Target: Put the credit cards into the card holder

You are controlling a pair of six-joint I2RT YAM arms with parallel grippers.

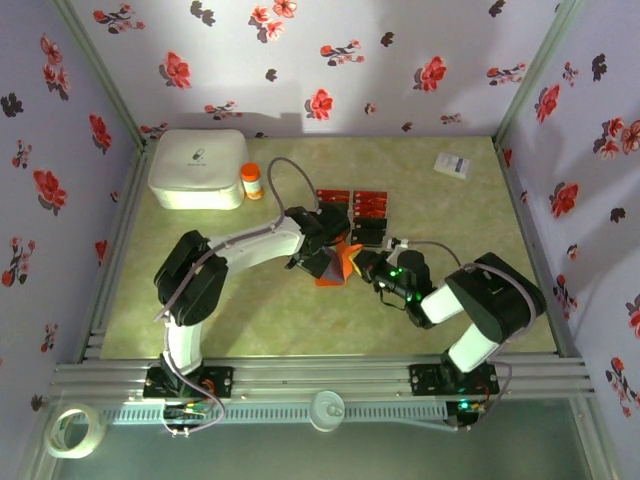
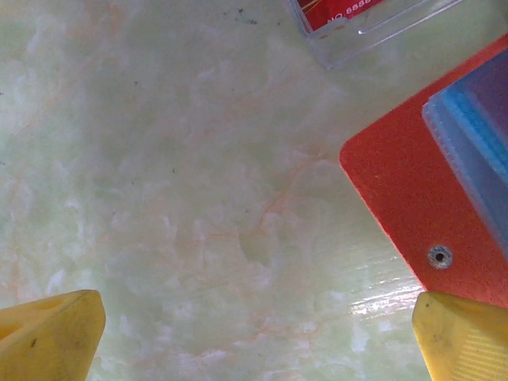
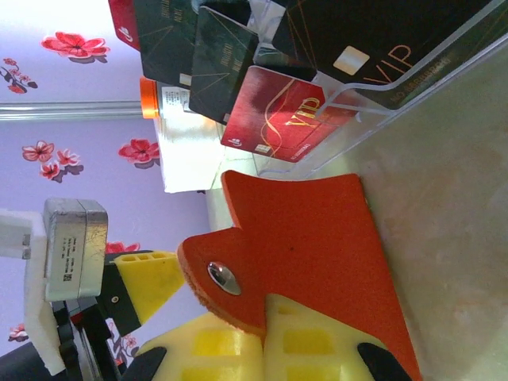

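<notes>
The orange-red card holder (image 1: 336,268) lies at mid-table, partly unfolded, and its bluish-grey inside (image 2: 476,135) shows in the left wrist view. My right gripper (image 3: 266,333) is shut on the card holder (image 3: 317,246) at its edge near the snap. My left gripper (image 2: 258,341) hangs open just left of the holder (image 2: 421,198), with bare table between its yellow fingertips (image 2: 51,337). Red and black credit cards (image 1: 352,205) sit in clear trays just behind the holder. A red VIP card (image 3: 282,123) and black ones (image 3: 222,63) show in the right wrist view.
A white box (image 1: 197,168) and a small orange bottle (image 1: 252,181) stand at the back left. A white slip (image 1: 452,165) lies at the back right. Flowered walls close in the table on three sides. The two grippers are close together at the centre.
</notes>
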